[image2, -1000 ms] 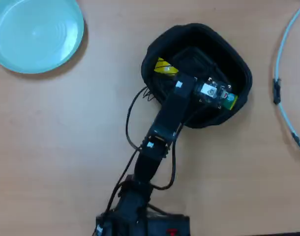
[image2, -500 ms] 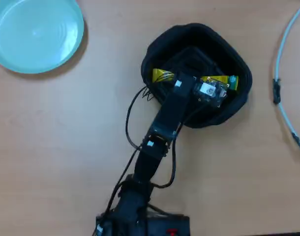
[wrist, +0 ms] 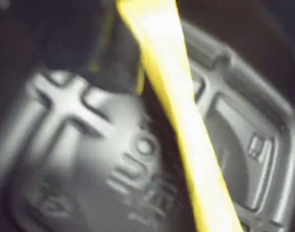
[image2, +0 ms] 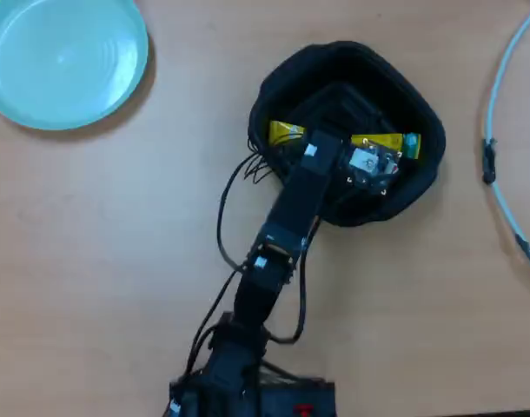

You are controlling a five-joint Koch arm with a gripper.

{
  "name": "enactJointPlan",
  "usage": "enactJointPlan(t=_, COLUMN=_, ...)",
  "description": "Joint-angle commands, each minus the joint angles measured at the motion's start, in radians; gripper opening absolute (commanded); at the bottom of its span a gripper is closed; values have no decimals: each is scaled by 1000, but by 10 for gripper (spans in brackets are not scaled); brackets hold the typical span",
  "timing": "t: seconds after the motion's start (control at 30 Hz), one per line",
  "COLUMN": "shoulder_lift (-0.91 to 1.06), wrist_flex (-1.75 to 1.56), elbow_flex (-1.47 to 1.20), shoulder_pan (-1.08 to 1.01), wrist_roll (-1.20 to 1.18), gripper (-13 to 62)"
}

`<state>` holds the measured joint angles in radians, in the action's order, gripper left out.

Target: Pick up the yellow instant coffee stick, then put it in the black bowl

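1. In the wrist view, only one dark finger of the claw showed, at the upper left, so its opening could not be told from here. One yellow instant coffee stick [wrist: 172,101] ran as a blurred band from the top middle down to the bottom right, lying across the stepped, embossed floor of the black bowl [wrist: 80,159]. The picture was smeared, and no print on the sachet could be read.

2. In the overhead view, the claw [image2: 369,167] sat over the inside of the black bowl [image2: 402,94], at the end of the dark arm [image2: 291,217] that reached up from the bottom edge. Its jaws were hidden under the wrist hardware, so I cannot tell whether it was spread, clenched or touching the sachet.

3. Still overhead, the yellow instant coffee stick [image2: 287,133] lay inside the bowl, crosswise, with its yellow end at the bowl's left side and its green end near the bowl's right wall; the middle of it was covered by the arm and wrist. It was the only sachet seen, and nothing else showed in the bowl.

4. Up and well to the left of the bowl, one light-blue plate [image2: 61,56] lay on the brown worktop [image2: 117,261]. Right of the bowl, a pale cable [image2: 501,104] curved along the worktop's edge. Count: one bowl, one plate, one stick, one arm.
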<state>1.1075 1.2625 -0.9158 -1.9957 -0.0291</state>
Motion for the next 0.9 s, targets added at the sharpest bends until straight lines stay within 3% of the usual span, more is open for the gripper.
enactJointPlan(t=0.0, shoulder_lift=160, wrist_flex=55, elbow_flex=35, shoulder_pan=20, wrist_roll=-5, gripper=371)
enactJointPlan(t=0.3, shoulder_lift=422, wrist_flex=144, elbow_flex=-155, shoulder_pan=98, wrist_roll=-5, gripper=369)
enactJointPlan(t=0.7, shoulder_lift=854, wrist_flex=-181, elbow_flex=-847, shoulder_pan=172, wrist_roll=-114, gripper=369)
enactJointPlan(t=0.87, shoulder_lift=963, wrist_flex=-522, elbow_flex=-1244, shoulder_pan=275, wrist_roll=-166, gripper=365)
